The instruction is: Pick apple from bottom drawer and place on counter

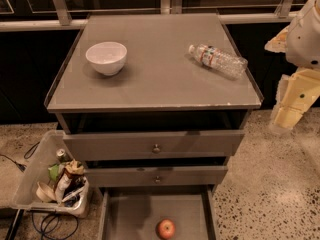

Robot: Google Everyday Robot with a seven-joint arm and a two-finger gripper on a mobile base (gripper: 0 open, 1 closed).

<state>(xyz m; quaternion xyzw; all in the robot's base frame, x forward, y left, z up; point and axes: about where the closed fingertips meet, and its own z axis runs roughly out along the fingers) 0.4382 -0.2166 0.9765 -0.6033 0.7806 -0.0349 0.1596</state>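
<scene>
A small red apple (166,228) lies on the floor of the open bottom drawer (131,215), near its front middle. The grey counter (155,81) is above it, at the top of the cabinet. My gripper (284,120) hangs at the right edge of the view, beside the counter's right side and about level with its front rim. It is well above and to the right of the apple and touches nothing. It holds nothing that I can see.
A white bowl (106,57) stands on the counter's back left. A plastic water bottle (218,60) lies on its back right. Two upper drawers with round knobs (156,148) are slightly open. A bin of rubbish (55,184) and cables (47,225) sit on the floor at left.
</scene>
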